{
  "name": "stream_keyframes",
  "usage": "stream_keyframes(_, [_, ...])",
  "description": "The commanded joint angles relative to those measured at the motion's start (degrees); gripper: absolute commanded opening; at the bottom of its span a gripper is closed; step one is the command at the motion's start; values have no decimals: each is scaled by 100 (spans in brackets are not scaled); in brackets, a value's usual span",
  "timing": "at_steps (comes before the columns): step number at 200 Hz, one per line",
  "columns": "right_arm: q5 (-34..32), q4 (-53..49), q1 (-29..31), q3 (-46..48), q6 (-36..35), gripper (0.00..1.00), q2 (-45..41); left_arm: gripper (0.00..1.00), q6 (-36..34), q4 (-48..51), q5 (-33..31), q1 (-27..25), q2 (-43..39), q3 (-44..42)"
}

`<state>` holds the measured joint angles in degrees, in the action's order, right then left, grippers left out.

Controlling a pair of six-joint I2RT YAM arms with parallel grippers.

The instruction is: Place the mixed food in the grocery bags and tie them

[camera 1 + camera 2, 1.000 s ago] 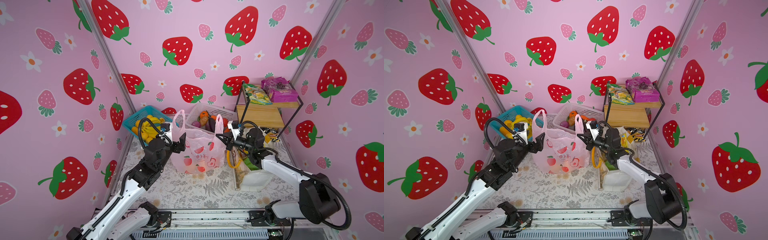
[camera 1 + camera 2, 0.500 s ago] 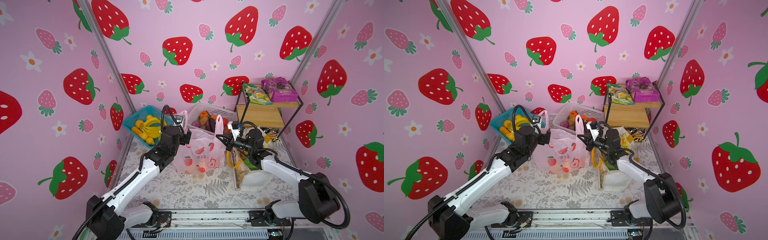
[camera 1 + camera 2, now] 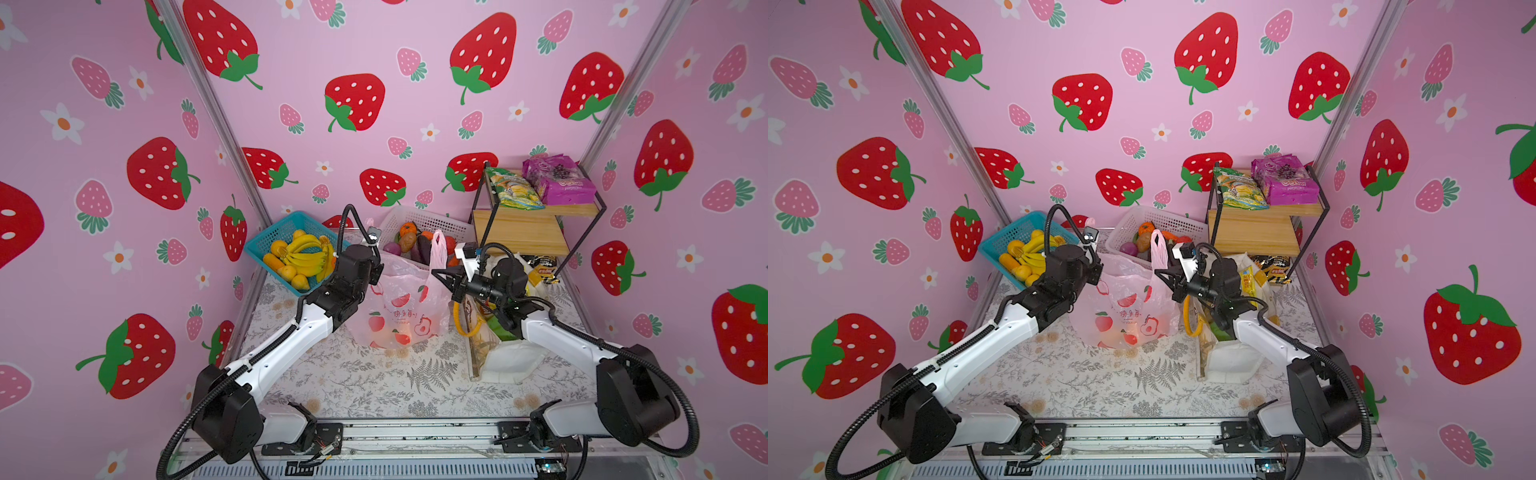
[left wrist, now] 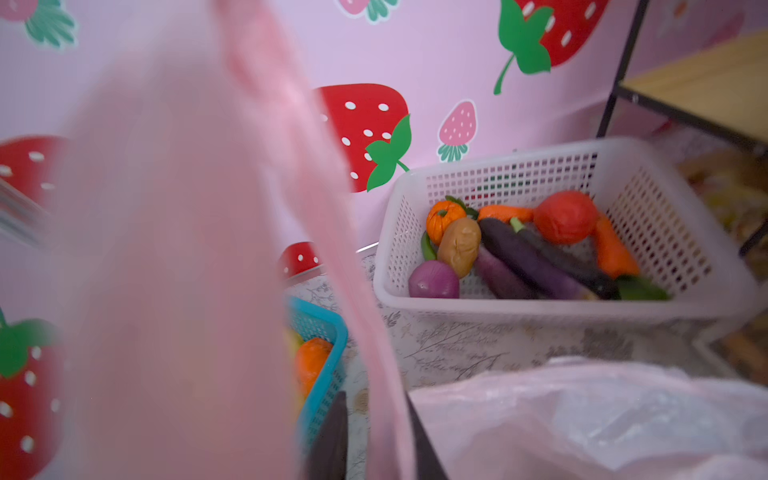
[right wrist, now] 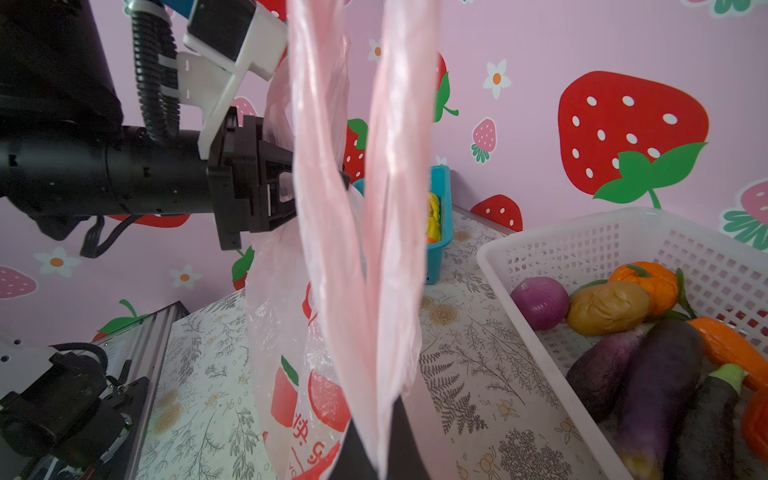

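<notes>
- Pink translucent film: carrier bag (image 3: 401, 307) upright at mid-desk (image 3: 415, 386), between the two arms, red fruit prints facing near; contents hard to tell from the prints.
- Left jaws closing on the left handle (image 4: 386, 374), a small gap still beside the strip in the left wrist view; left arm (image 3: 291, 336) reaching in from the near left.
- Right jaws clamped on the right handle (image 5: 390, 187), loop upright, both strands running down into the pinch.
- Key relation: one handle per arm, long axes vertical, set apart across the bag mouth, each arm nearest its own side; likely next, a crossing of the two for the knot.
- Just right, under the right arm (image 3: 561, 340): white tote (image 3: 507, 365) with yellow handles, yellow packet (image 3: 1248, 282) poking out.
- Just beyond the bag: white basket (image 3: 424, 218) of toy vegetables; far left, blue basket (image 3: 282, 226) of bananas, so probably little room for a swing toward the far side.
</notes>
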<state>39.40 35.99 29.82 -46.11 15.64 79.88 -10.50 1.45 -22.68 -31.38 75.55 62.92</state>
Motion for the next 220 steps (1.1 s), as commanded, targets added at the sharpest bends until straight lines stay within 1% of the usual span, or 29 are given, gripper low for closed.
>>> stream_keyframes(1, [-192, -94, -60, -164, 62, 4, -18, 12, -292, -208, 1006, 28, -467, -219])
stream_keyframes(9, [-231, -151, -62, -208, 77, 4, 0, 11, -350, -194, 1426, 61, -565, -319])
stream_keyframes(24, [-246, -252, -64, -294, 55, 3, 53, 7, -406, -48, 2174, 142, -651, -377])
stream_keyframes(41, [-234, -395, -64, -412, -1, 3, 126, 7, -569, 313, 3002, 238, -614, -296])
stream_keyframes(46, [-202, -457, -64, -465, -24, 3, 165, 7, -664, 456, 3380, 245, -584, -249])
stream_keyframes(58, [-139, -651, -60, -598, -101, 4, 249, 7, -931, 795, 3895, 247, -488, -128])
stream_keyframes(72, [-8, -763, -63, -706, -174, 4, 337, 7, -1217, 1069, 4408, 247, -385, -13])
stream_keyframes(94, [281, -946, -56, -934, -307, 4, 554, 7, -1527, 1419, 4979, 246, -192, 219])
stream_keyframes(99, [313, -973, -56, -966, -330, 4, 601, 3, -1607, 1515, 5082, 240, -138, 273])
stream_keyframes(109, [472, -1044, -47, -1053, -380, 5, 706, 2, -1764, 1747, 5266, 231, -8, 441])
stream_keyframes(127, [601, -1119, -20, -1146, -493, 5, 790, 2, -1962, 2300, 5394, 205, 285, 874])
stream_keyframes(139, [539, -1138, -19, -1118, -530, 5, 793, 2, -2101, 2695, 5423, 186, 489, 1189])
stream_keyframes(154, [420, -1140, -20, -1073, -544, 5, 760, 4, -2095, 2868, 5373, 184, 654, 1412])
stream_keyframes(157, [391, -1150, -20, -1062, -551, 5, 756, 10, -2072, 2856, 5336, 184, 666, 1424])
stream_keyframes(172, [264, -1189, -16, -1030, -548, 4, 718, 22, -1930, 2563, 5195, 184, 577, 1306])
stream_keyframes(191, [199, -1232, -29, -1014, -528, 4, 690, 35, -1659, 1813, 4856, 184, 169, 844])
stream_keyframes(200, [200, -1227, -29, -1006, -494, 4, 682, 40, -1550, 1497, 4588, 184, -54, 613])
stream_keyframes(211, [216, -1199, -29, -986, -447, 4, 677, 51, -1420, 1196, 4225, 187, -317, 364])
stream_keyframes(220, [221, -1163, -36, -972, -410, 4, 671, 57, -1340, 964, 3884, 184, -513, 168])
